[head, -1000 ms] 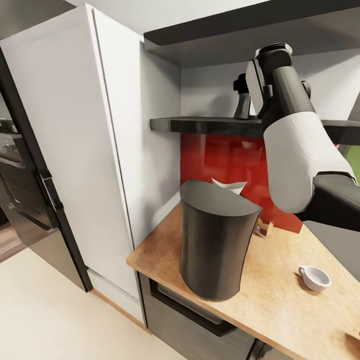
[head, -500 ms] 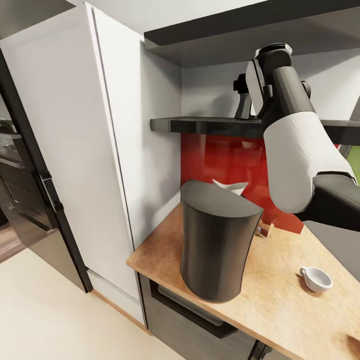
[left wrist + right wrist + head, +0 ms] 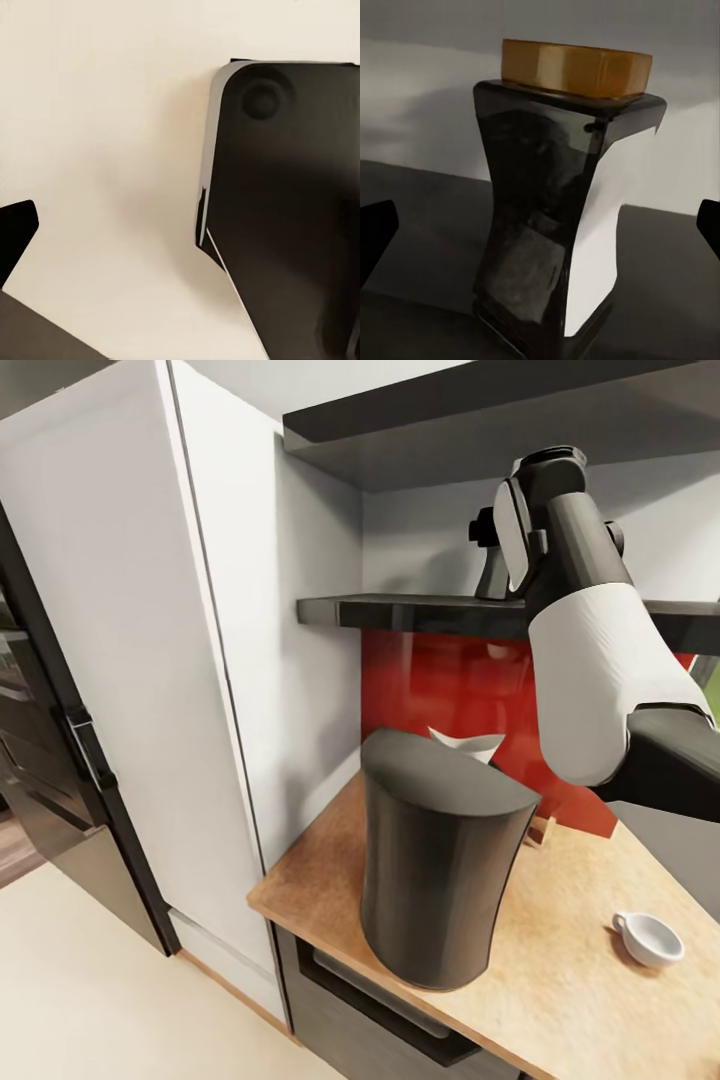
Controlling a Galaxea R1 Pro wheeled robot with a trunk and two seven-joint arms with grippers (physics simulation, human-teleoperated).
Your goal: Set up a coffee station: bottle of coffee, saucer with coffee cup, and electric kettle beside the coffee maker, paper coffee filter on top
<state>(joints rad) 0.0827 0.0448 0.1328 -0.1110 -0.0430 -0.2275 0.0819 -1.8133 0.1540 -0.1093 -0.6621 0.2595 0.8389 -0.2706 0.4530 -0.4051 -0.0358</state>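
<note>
The dark coffee maker (image 3: 435, 870) stands on the wooden countertop (image 3: 560, 970) near its left end. A white paper filter (image 3: 465, 743) peeks up just behind its top. A white coffee cup (image 3: 650, 938) sits on the counter to the right. My right arm reaches up to the dark shelf (image 3: 400, 610). On that shelf stands the bottle of coffee (image 3: 562, 195), dark glass with an orange-brown lid. My right gripper (image 3: 540, 232) is open, a fingertip on each side of the bottle and apart from it. My left gripper's fingertip (image 3: 15, 232) hangs wide above the cream floor.
A tall white cabinet (image 3: 200, 660) borders the counter's left end, with a dark appliance (image 3: 40, 760) beyond it. A red backsplash (image 3: 450, 690) runs under the shelf and a second dark shelf (image 3: 500, 420) sits higher. A small wooden object (image 3: 540, 828) lies behind the coffee maker.
The whole head view has shifted a little, so the coffee maker looks larger and the cup sits lower right. My right arm holds its place at the shelf.
</note>
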